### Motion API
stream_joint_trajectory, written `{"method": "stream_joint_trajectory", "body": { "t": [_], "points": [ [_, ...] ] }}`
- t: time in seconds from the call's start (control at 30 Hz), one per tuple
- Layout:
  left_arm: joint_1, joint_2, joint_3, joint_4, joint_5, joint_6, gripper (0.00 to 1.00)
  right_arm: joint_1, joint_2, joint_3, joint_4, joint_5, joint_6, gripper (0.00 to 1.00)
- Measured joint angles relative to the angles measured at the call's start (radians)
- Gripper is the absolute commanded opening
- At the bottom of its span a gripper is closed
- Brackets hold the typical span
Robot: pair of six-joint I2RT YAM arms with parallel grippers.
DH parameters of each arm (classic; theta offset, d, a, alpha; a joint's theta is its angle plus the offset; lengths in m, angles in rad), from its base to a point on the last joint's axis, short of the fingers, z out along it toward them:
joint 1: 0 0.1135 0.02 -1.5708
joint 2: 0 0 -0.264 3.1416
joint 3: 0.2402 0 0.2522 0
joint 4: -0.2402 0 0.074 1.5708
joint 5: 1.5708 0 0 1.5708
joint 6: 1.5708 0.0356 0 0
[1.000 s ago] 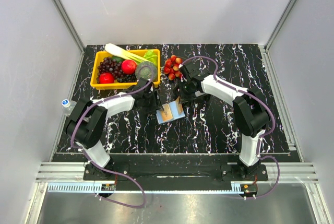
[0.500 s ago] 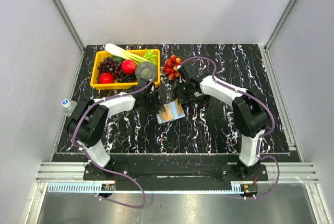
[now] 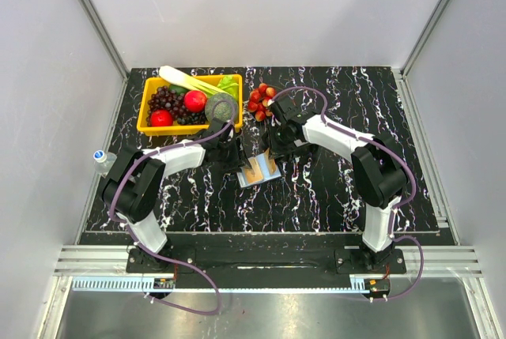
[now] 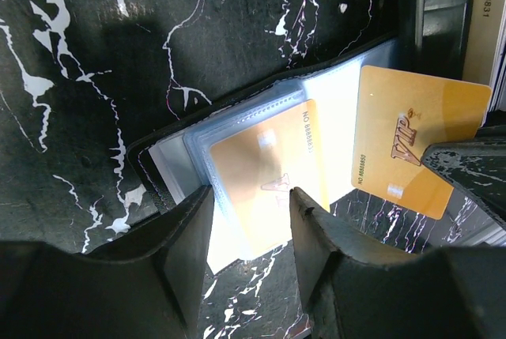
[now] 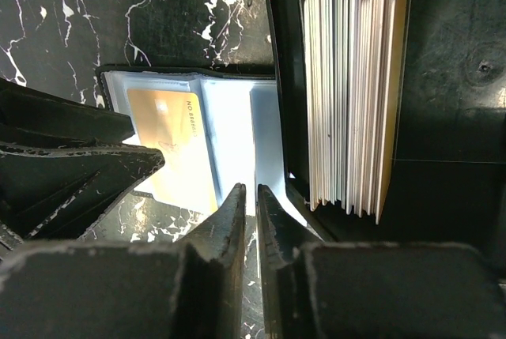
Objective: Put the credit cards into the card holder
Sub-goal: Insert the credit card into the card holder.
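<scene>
The card holder (image 3: 258, 173) lies open on the marble between both arms, black outside with pale blue sleeves (image 4: 178, 157) (image 5: 229, 110). One gold credit card (image 4: 265, 173) (image 5: 170, 145) sits inside a sleeve. A second gold credit card (image 4: 403, 141) hangs tilted over the holder's right half, its lower corner behind my right gripper's dark finger. My left gripper (image 4: 251, 205) (image 3: 237, 159) is open, straddling the holder's near edge without gripping it. The jaws of my right gripper (image 5: 252, 193) (image 3: 271, 149) stand a sliver apart just above the holder; the tilted card shows there only edge-on.
A black tray (image 5: 281, 54) holding an upright stack of cards (image 5: 356, 94) stands right beside the holder. A yellow basket (image 3: 150, 126) of fruit and vegetables sits at the back left, red tomatoes (image 3: 261, 102) behind the grippers, and a bottle (image 3: 101, 157) at the table's left edge.
My right gripper's jaws have parted slightly from fully shut. Both arms have barely moved, and the holder stays in place.
</scene>
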Motion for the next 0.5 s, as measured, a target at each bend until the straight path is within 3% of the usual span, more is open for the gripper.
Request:
{"method": "stream_joint_trajectory", "body": {
  "t": [0.13,0.27,0.5],
  "points": [
    [0.000,0.000,0.000,0.000,0.003,0.000,0.47,0.003,0.000,-0.007,0.000,0.000,0.000,0.13],
    [0.000,0.000,0.000,0.003,0.005,0.000,0.46,0.007,0.000,-0.008,0.000,-0.001,0.000,0.01],
    [0.000,0.000,-0.001,0.009,0.007,0.000,0.45,0.008,0.000,-0.009,0.000,0.003,0.000,0.00]
  ]
}}
